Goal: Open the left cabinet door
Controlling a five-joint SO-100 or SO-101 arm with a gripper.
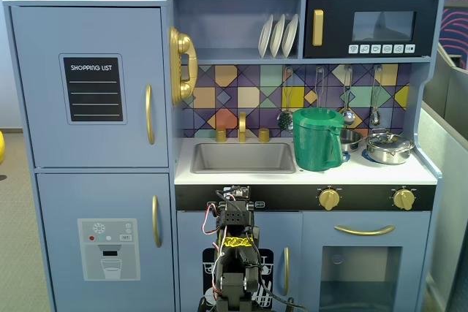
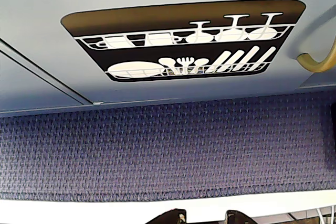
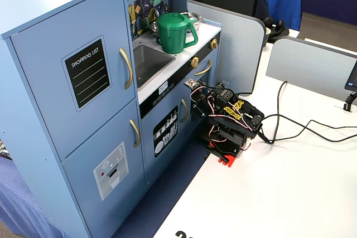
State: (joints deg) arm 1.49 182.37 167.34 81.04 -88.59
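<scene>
A: Where the arm sits folded on the white desk, can you read the fingers?

B: No. The wrist view shows only two dark tips at its bottom edge; wide or narrow, I can't tell.

A: And beyond?

B: The glassware-print door, then the left door with its chalkboard and gold handle, shut, at the kitchen's upper left, well apart from the arm.

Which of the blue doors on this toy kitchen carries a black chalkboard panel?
The upper-left door, labelled SHOPPING LIST. The door below it shows a grey water-dispenser graphic, and the small door behind the arm shows white dishware.
</scene>
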